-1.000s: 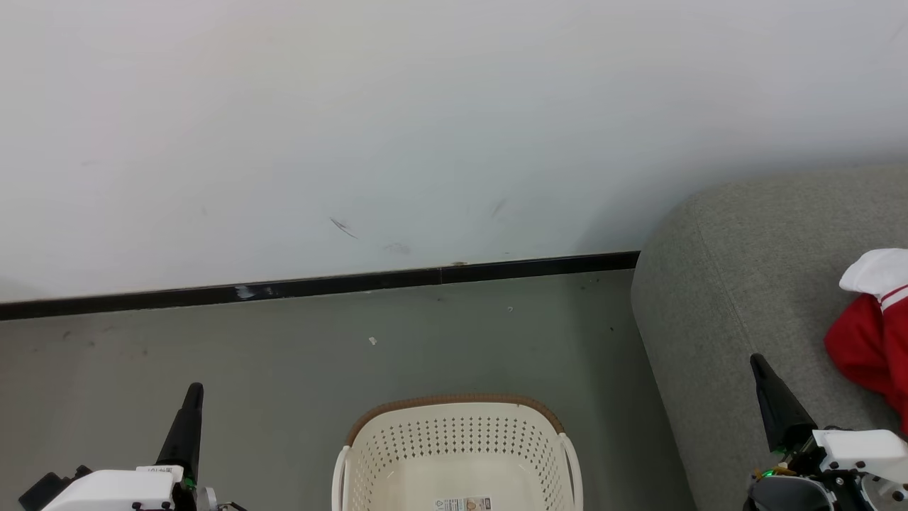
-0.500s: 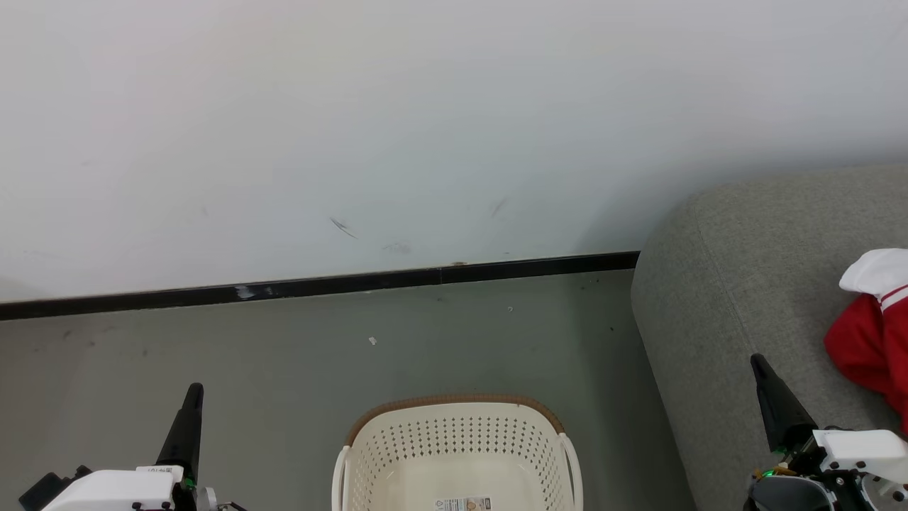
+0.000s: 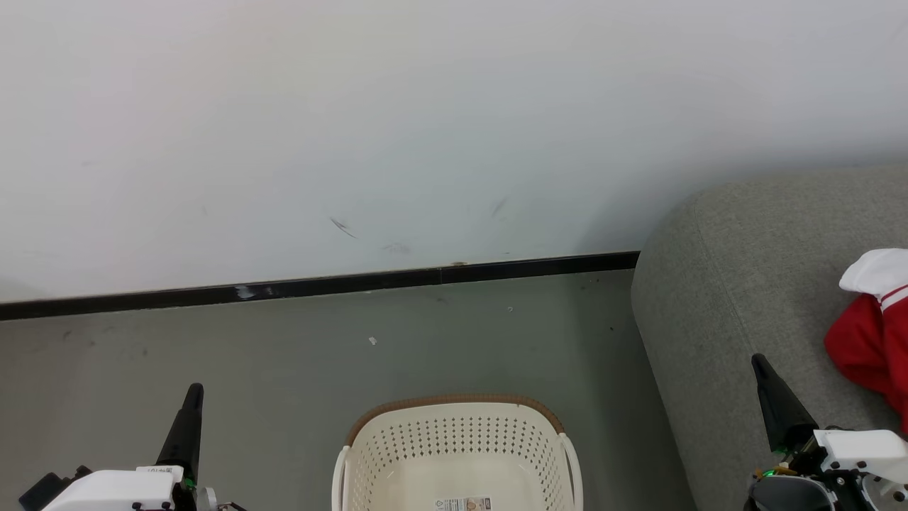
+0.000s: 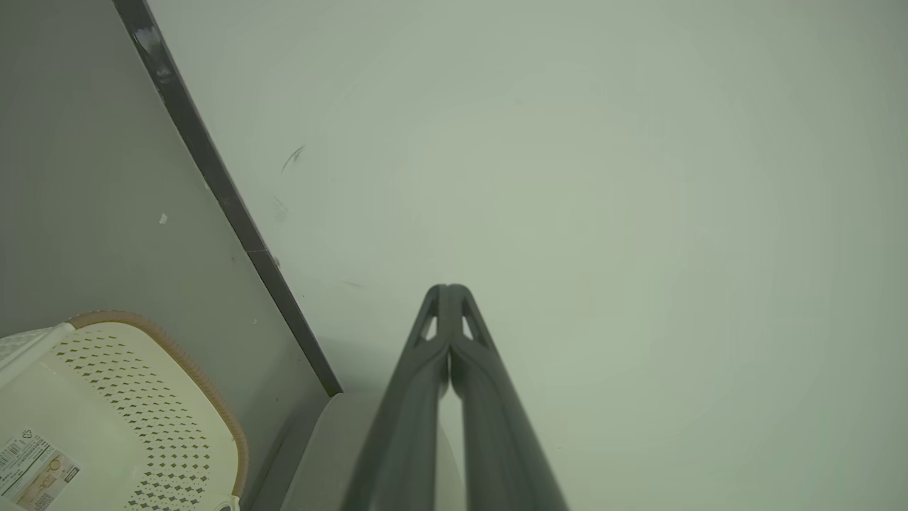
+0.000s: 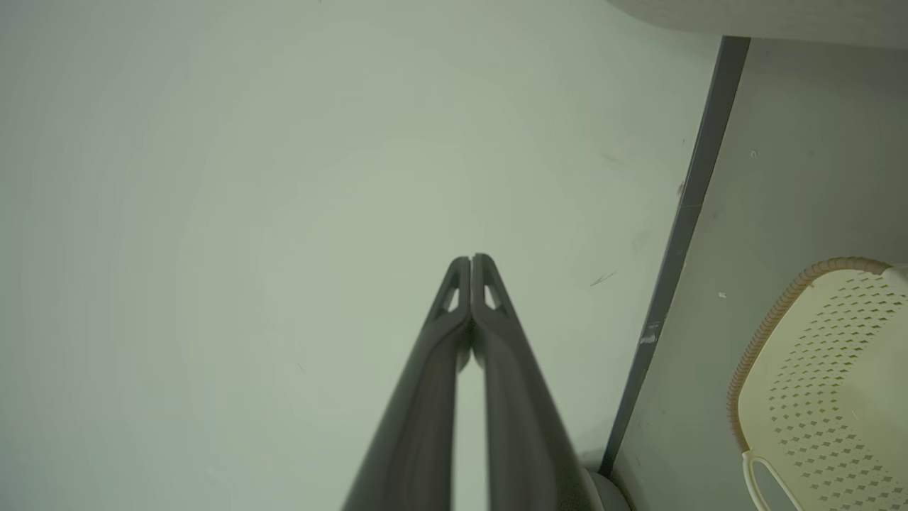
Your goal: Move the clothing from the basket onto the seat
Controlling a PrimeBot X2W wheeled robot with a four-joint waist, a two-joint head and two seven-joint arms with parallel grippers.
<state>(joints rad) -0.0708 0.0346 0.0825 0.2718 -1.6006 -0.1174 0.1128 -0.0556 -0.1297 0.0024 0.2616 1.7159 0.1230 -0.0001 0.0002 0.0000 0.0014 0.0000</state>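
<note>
1. Fingers of the left gripper [image 3: 191, 397] and right gripper [image 3: 759, 365] were pressed together, holding nothing.
2. The clothing [image 3: 862, 348] lay on the seat [image 3: 738, 284]. What showed of the basket [image 3: 454, 440] was bare.
3. The transfer looked finished; checking the basket's hidden near end seemed wise.

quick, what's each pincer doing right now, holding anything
left pincer: closed, holding nothing
right pincer: closed, holding nothing
</note>
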